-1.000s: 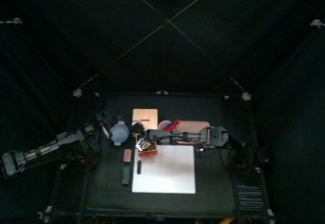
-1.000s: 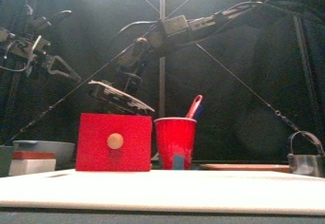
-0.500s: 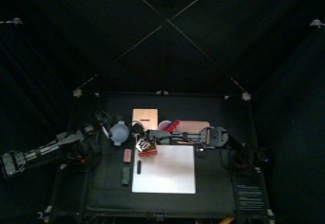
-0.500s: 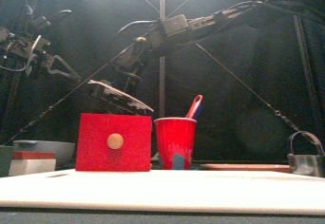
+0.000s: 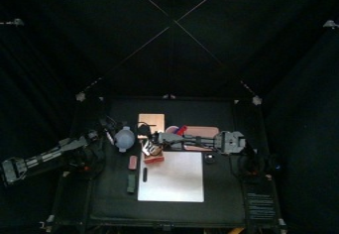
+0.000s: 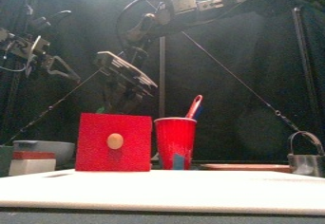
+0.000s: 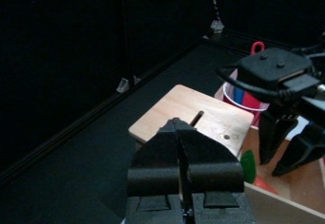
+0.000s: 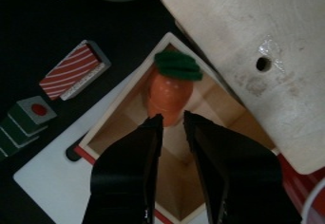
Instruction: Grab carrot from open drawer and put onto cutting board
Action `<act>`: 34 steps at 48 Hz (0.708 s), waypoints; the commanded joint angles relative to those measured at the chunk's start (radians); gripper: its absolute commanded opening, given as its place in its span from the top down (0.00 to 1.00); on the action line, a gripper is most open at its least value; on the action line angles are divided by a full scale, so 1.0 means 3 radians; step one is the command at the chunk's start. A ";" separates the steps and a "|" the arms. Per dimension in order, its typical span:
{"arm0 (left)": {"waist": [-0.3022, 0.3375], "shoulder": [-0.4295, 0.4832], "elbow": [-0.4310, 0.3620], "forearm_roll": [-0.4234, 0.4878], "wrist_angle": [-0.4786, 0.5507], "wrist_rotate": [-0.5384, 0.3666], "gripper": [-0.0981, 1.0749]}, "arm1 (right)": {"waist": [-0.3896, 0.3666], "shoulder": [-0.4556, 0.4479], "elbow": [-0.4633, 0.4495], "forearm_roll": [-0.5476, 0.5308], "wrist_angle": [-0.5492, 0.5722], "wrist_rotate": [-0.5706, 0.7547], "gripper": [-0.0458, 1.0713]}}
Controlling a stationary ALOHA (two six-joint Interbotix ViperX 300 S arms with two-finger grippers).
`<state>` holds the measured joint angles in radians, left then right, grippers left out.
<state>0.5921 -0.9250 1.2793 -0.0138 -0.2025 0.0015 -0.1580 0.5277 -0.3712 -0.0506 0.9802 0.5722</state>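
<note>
Drawer (image 8: 191, 152): light tan wooden box, pulled open; the right wrist view looks straight into it.
Drawer contents: the carrot (image 8: 169, 93), orange with a green top, lies inside against the tan bottom, in the middle of that view.
Red cup (image 6: 176, 142): stands upright in the centre of the front view, beside the red drawer front (image 6: 114, 142) with its round pale knob; a red-handled utensil leans out of the cup.
Bowl (image 5: 123, 137): pale blue-grey, left of centre in the top view; what it holds cannot be made out.
Cutting board (image 5: 173, 176): white, flat on the surface just below the centre of the top view, bare on top, with the drawer unit just above it in the picture.
Right end effector (image 8: 174, 133): its two black jaws stand apart, empty, above the drawer and clear of the carrot.
Left end effector (image 7: 185, 185): jaws together, nothing between them, hanging over the left part of the surface.
Change in top view: the right arm is now higher above the surface than a second ago.
Change in front view: the right arm's dark links sit higher in the frame than before.
Unchanged: cup, drawer front, board and left arm are where they were.
</note>
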 commanded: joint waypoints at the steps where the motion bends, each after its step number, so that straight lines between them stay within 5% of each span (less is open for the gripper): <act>1: 0.0010 0.0005 -0.0041 0.0000 -0.0010 0.0000 0.91 | -0.0026 -0.0199 -0.0046 -0.0010 0.0005 -0.0010 0.37; 16: 0.0010 0.0010 -0.0026 0.0000 -0.0010 0.0000 0.91 | -0.0015 -0.0148 -0.0010 0.0015 0.0010 -0.0031 0.35; 34: 0.0010 0.0005 -0.0010 0.0000 -0.0015 -0.0005 0.91 | -0.0031 -0.0026 0.0000 0.0368 0.0010 0.0015 0.17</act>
<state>0.5906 -0.9250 1.2870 -0.0138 -0.2025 0.0015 -0.1595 0.5369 -0.3590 0.0399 0.9863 0.5752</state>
